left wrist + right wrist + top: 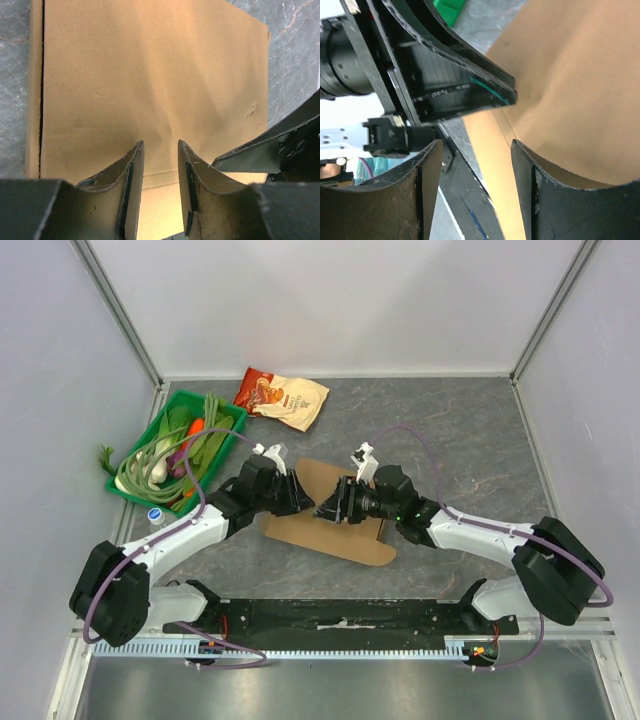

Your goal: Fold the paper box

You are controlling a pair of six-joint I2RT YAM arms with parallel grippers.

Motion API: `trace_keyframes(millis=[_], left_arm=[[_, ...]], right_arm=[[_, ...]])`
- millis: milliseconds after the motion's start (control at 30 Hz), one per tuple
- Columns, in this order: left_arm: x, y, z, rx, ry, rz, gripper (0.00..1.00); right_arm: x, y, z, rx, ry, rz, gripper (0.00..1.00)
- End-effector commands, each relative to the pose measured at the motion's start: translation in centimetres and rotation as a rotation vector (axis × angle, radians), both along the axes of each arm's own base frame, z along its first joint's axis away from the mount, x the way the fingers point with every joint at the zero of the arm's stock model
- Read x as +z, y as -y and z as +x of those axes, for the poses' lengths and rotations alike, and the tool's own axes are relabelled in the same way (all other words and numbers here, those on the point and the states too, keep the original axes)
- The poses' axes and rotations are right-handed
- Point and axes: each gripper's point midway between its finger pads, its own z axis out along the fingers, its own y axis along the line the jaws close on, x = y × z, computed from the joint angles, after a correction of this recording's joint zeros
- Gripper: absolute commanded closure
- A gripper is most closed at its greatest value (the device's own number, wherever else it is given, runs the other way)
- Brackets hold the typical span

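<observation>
The paper box (322, 531) is a folded-up brown cardboard box, its front flap still out, lying on the grey table, partly under both grippers. My left gripper (304, 502) is low over its left part, and my right gripper (331, 510) faces it from the right, tips almost meeting. In the left wrist view the gripper (160, 144) is open with a narrow gap, over a creased panel of the box (150, 75). In the right wrist view the gripper (476, 145) is open wide, with the box (580, 75) behind the right finger and the left gripper's black finger (465, 90) just ahead. Nothing sits between either pair of jaws.
A green tray (128, 492) of vegetables stands at the left. A cream-and-red snack bag (283, 395) lies at the back, beyond the box. A small bottle (155, 517) lies by the tray's near corner. Walls close the table on three sides.
</observation>
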Motion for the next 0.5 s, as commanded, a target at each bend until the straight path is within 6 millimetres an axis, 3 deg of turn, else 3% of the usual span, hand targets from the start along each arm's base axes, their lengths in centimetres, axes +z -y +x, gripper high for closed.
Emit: trace_keyframes(millis=[0, 233, 400, 467], left_arm=[[0.3, 0.9, 0.5, -0.029, 0.075, -0.076, 0.61], [-3.6, -0.6, -0.8, -0.006, 0.031, -0.016, 0.60], [-5.1, -0.8, -1.0, 0.002, 0.008, -0.013, 0.60], [-5.5, -0.9, -1.1, 0.005, 0.005, -0.007, 0.60]], right_arm=[[-2.4, 2.2, -0.7, -0.011, 0.032, -0.098, 0.36], [-3.6, 4.2, -0.6, -0.037, 0.047, -0.169, 0.36], [-2.1, 5.9, -0.3, -0.065, 0.134, -0.222, 0.35], [-3.2, 7.2, -0.2, -0.090, 0.119, -0.230, 0.36]])
